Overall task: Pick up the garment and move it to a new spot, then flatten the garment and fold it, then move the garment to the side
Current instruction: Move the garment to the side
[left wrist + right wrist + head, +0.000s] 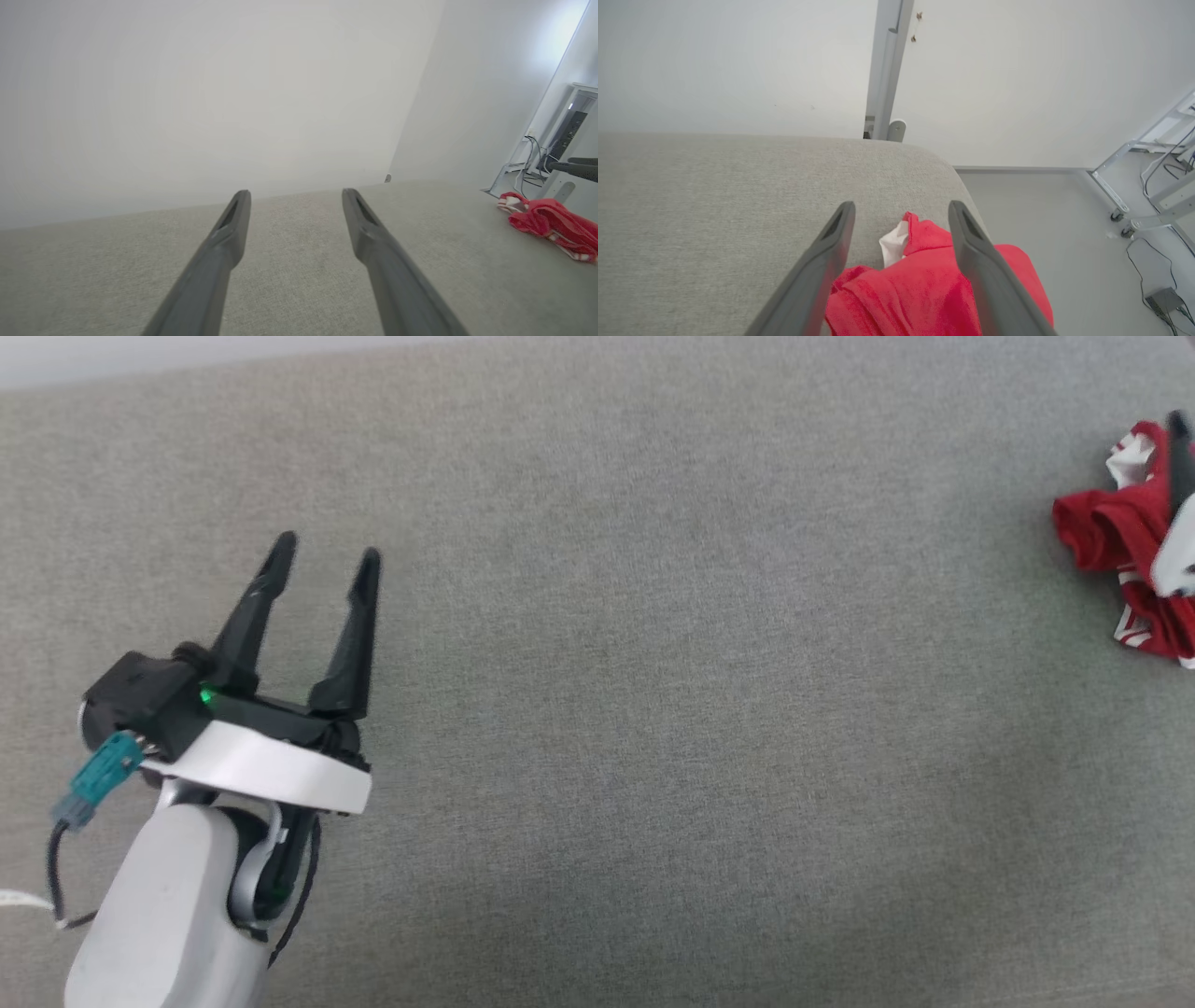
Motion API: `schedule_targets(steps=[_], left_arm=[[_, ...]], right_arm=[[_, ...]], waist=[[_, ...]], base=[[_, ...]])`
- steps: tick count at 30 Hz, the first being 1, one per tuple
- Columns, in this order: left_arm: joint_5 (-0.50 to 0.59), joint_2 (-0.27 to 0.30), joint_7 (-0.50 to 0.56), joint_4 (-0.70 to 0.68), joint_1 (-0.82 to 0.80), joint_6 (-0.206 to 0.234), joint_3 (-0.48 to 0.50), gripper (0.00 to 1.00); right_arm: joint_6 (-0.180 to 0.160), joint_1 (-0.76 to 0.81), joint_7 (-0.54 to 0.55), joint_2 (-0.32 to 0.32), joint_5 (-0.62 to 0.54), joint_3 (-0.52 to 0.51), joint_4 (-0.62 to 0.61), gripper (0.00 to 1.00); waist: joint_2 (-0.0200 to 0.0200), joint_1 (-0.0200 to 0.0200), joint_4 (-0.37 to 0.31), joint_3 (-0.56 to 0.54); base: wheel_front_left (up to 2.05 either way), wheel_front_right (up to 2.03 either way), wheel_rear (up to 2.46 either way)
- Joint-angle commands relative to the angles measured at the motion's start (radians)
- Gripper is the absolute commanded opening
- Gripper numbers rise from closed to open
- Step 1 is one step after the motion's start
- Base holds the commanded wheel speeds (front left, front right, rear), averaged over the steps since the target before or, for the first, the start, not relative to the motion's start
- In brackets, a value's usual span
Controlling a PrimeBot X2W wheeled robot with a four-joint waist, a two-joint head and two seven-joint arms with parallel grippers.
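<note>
**Right gripper** [901, 211]: jaws spread wide and holding nothing, poised directly over the garment [920, 284]. Red cloth shows between and beneath both fingers, and a white sleeve end [892, 245] lies just short of the fingertips

**Garment:** bunched, neither flattened nor folded, lying straight on the grey fabric-covered bench [653, 709] and in no container. In the head view the heap appears longer along the direction the right fingers point than across it, so the open jaws straddle its narrower width

**Beyond the fingertips:** the rounded corner of the bench, then the floor [1031, 219]. The heap therefore sits at the right-hand end, close to the edge

**Left gripper** [327, 553]: likewise open and empty, hovering well apart to the garment's left with bare bench between. The right arm is by far the nearer

**Stage:** the pose fits equally a descent to grasp the heap or a release onto this spot. Judged from the crumpled cloth, flattening and folding remain
</note>
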Motion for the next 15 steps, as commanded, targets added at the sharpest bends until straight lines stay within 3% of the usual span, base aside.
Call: schedule_targets(steps=[1,9,15], left_arm=[[0.017,-0.004,-0.005,-0.005,0.015,-0.001,0.016,1.00],[0.046,-0.038,-0.005,-0.023,0.108,-0.001,0.125,1.00],[0.074,-0.043,-0.005,-0.038,0.197,-0.001,0.182,1.00]], right_arm=[[-0.003,0.022,-0.015,0.009,0.008,0.013,-0.014,1.00],[-0.003,0.159,-0.087,0.064,0.119,0.123,-0.167,1.00],[-0.003,0.310,-0.093,0.066,0.176,0.171,-0.364,1.00]], waist=[[0.0000,0.0000,0.005,-0.016],[0.0000,0.0000,0.012,-0.087],[0.0000,0.0000,0.020,-0.136]], base=[[0.00,0.00,0.00],[0.00,0.00,0.00],[0.00,0.00,0.00]])
